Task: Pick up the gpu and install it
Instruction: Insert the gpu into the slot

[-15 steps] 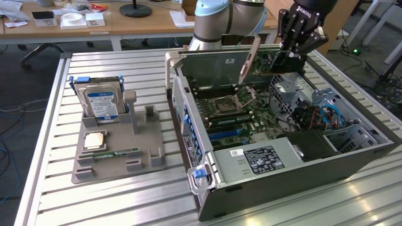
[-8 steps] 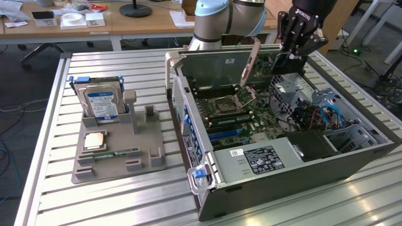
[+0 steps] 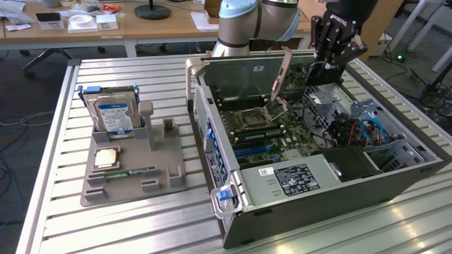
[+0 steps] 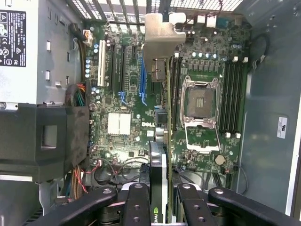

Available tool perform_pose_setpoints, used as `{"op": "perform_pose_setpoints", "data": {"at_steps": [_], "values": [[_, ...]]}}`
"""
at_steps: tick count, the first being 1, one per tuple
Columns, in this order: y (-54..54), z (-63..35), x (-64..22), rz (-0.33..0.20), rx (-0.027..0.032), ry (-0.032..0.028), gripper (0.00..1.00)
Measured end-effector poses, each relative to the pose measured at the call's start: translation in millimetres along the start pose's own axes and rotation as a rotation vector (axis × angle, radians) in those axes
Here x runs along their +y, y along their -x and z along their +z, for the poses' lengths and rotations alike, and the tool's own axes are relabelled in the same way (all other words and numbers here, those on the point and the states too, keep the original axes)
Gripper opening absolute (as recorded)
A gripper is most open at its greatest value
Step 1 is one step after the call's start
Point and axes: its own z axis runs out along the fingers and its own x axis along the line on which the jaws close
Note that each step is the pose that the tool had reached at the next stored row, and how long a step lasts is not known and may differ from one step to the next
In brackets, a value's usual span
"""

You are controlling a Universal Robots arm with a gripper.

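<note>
The gripper (image 3: 328,66) is hanging in the upper right of the exterior view, just over the far end of the open computer case (image 3: 310,206), and it is pinching the gpu (image 3: 318,79) between its black fingers. The card is riding clear of the board below, standing on edge, with its silver bracket (image 3: 280,74) slanting down at the end nearer the middle of the frame, above the processor socket (image 3: 258,117).

The wrist view is looking straight down the card. The fingers (image 4: 136,207) are sitting on either side of the gpu (image 4: 159,155), pressed against its two faces, and the gripper (image 4: 162,197) is clamping it at the end nearest the camera. The card is showing edge-on here, running out over the motherboard (image 4: 122,94) to its bracket (image 4: 160,40) at the far end. It is lining up roughly beside the blue expansion slot (image 4: 142,77), with the socket (image 4: 201,106) on its other side. Whether the card's lower edge is touching anything, I cannot tell from this angle.

Over at the exterior view's left, a grey parts holder (image 3: 134,185) is resting on the slatted metal table (image 3: 127,74). The hard drive (image 3: 115,114) is standing upright at its back, a processor chip (image 3: 106,157) is lying flat in front of that, and a green memory stick (image 3: 130,173) is lying just below the chip.
</note>
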Motion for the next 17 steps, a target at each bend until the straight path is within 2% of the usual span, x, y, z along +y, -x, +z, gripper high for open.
{"op": "perform_pose_setpoints", "data": {"at_steps": [11,17], "values": [[0.3,4.0,8.4,0.032,0.0009,-0.0003,0.27],[0.3,6.2,10.1,0.040,0.0009,-0.0003,0.27]]}}
